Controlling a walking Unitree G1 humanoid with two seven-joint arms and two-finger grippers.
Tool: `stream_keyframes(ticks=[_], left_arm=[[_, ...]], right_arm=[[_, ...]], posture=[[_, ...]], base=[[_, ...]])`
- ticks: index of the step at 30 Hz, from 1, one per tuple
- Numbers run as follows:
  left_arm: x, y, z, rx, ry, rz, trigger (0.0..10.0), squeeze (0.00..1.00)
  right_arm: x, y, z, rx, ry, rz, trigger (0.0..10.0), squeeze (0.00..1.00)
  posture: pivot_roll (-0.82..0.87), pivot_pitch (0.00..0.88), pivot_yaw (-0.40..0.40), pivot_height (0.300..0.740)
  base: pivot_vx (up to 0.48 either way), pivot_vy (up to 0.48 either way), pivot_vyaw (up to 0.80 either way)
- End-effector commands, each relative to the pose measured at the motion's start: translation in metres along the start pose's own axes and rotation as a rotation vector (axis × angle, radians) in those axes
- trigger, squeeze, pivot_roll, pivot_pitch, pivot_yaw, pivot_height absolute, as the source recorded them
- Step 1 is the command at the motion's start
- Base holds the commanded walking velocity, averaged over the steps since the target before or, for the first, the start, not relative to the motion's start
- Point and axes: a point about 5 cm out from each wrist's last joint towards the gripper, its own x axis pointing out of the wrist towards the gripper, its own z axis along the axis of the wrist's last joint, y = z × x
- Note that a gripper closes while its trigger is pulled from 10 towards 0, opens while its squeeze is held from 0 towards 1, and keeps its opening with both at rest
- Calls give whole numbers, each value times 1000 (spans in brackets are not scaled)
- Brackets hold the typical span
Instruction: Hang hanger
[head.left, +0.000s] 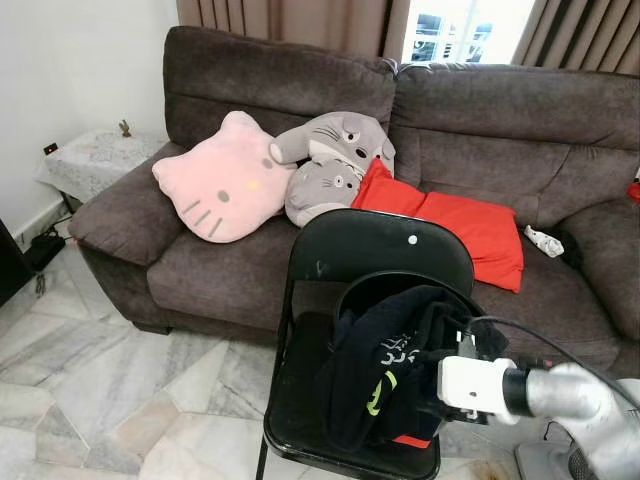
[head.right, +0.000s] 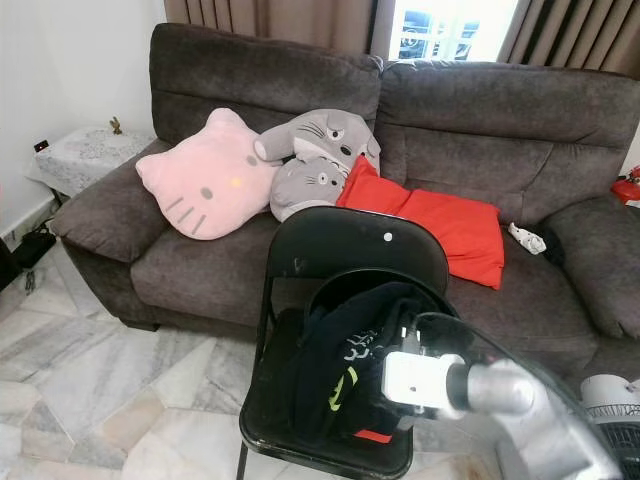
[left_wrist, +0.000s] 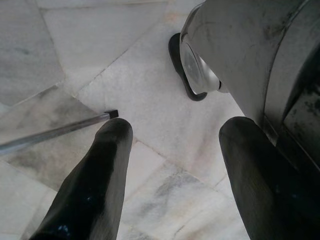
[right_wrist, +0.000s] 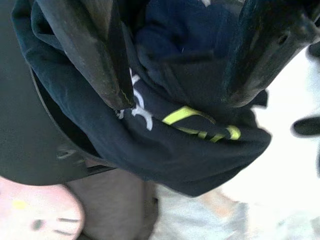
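Right gripper (right_wrist: 180, 100) spread (apart) over dark garment (head.left: 385, 375) — folding chair (head.left: 380, 250), marble floor (head.left: 120, 390)

1. In front of me a black folding chair (head.left: 372, 246) stands on the pale marble floor (head.left: 120, 385), and a dark garment (head.left: 385, 372) with yellow-green and white print is draped over a black tub on its seat.
2. Behind it, a dark brown sofa (head.left: 480, 110) also stands on that floor.
3. On the sofa's seat lie a pink cat-face cushion (head.left: 222, 180), a grey plush cushion (head.left: 332, 165) leaning beside it, a red pillow (head.left: 460, 225) touching the grey one, and a small white object (head.left: 543, 240).
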Motion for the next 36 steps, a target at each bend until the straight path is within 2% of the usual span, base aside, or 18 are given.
stream_keyframes(ticks=[1, 3, 7, 9, 10, 14, 15, 16, 18, 19, 22, 28, 36], left_arm=[[0, -3, -2, -4, 16, -12, 10000, 0], [0, -3, -2, -4, 16, -12, 10000, 0], [0, -3, -2, 0, 16, -14, 10000, 0], [0, -3, -1, 1, 15, -14, 10000, 0], [0, -3, -1, 2, 14, -14, 10000, 0], [1, -2, -1, 2, 12, -14, 10000, 0], [1, -2, -1, 2, 12, -14, 10000, 0], [1, -2, 0, 2, 11, -14, 10000, 0], [1, -2, 0, 2, 11, -14, 10000, 0], [1, -2, 0, 1, 11, -14, 10000, 0], [1, -2, 0, -2, 11, -14, 10000, 0], [1, -3, 0, -4, 11, -15, 10000, 0], [1, -3, 1, -9, 7, -13, 10000, 0]], right_arm=[[-1, -5, 8, -16, -36, -113, 10000, 0], [2, -6, 9, 13, -59, -200, 10000, 0], [10, 1, 4, 19, -49, -231, 10000, 0], [13, 6, 2, 32, -56, -207, 10000, 0], [17, 16, -2, 34, -41, -133, 10000, 0], [23, 36, -9, -74, 15, 34, 10000, 0], [23, 36, -9, -74, 15, 34, 10000, 0], [25, 37, -7, -120, 13, 44, 10000, 0], [25, 37, -6, -136, 11, 52, 10000, 0], [27, 39, -5, -173, 7, 80, 10000, 0], [29, 42, -5, -186, 5, 111, 10000, 0], [40, 45, -34, -200, 94, 125, 10000, 0], [32, 55, -80, -186, 246, 98, 10000, 0]], posture=[[-97, 21, -44, 740], [-99, 23, -42, 740], [-99, 26, -39, 740], [-99, 26, -39, 740], [-94, 28, -39, 740], [-94, 29, -39, 740], [-94, 29, -39, 740], [-95, 31, -40, 740], [-94, 32, -41, 740], [-92, 31, -42, 740], [-91, 32, -43, 740], [-91, 31, -44, 740], [-86, 30, -46, 740]], base=[[0, 0, 0], [0, 0, 0], [0, 0, 0], [0, 0, 0], [0, 0, 0], [0, 0, 0], [0, 0, 0], [0, 0, 0], [0, 0, 0], [0, 0, 0], [0, 0, 0], [0, 0, 0], [0, 0, 0]])
